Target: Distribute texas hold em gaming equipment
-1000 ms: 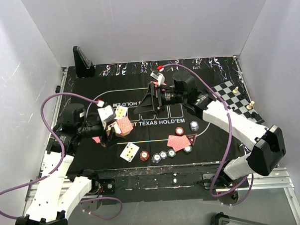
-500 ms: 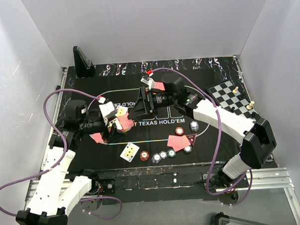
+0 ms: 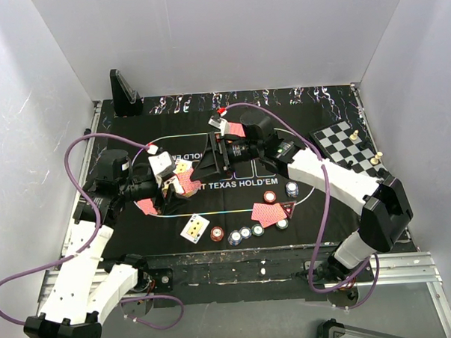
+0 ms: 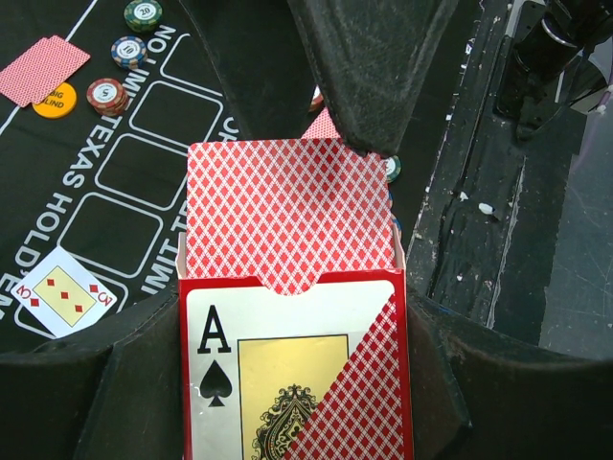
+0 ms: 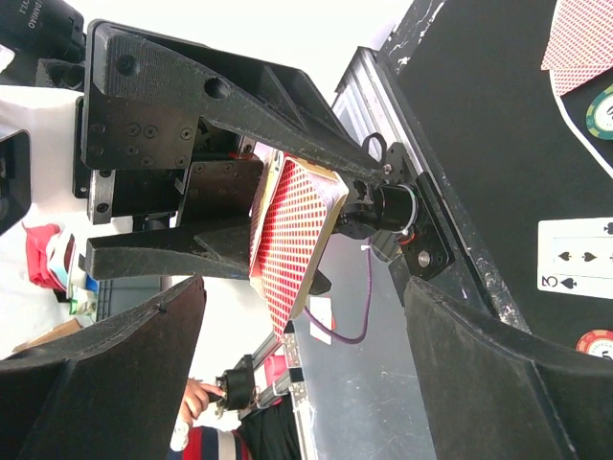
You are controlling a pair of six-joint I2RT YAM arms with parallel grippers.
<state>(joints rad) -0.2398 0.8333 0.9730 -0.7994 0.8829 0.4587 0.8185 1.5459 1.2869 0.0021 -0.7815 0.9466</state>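
Observation:
My left gripper [image 3: 170,190] is shut on a card box [image 4: 292,379] with an ace of spades on its front. Red-backed playing cards [image 4: 285,211] stick out of the box's open top. My right gripper [image 3: 203,168] faces it from the right, open, its fingers [image 5: 105,374] on either side of the cards [image 5: 292,235]. One right finger [image 4: 374,67] hangs at the cards' upper right corner. On the mat lie two face-up cards [image 3: 194,228], some red-backed cards [image 3: 271,212] and several poker chips [image 3: 245,232].
The black Texas Hold'em mat [image 3: 134,135] covers the table. A chessboard [image 3: 343,143] with pieces lies at the right edge. A black stand [image 3: 125,95] sits in the back left corner. White walls close in on three sides.
My right gripper has moved slightly left, closer to the cards in the box. My left gripper has held the box nearly still.

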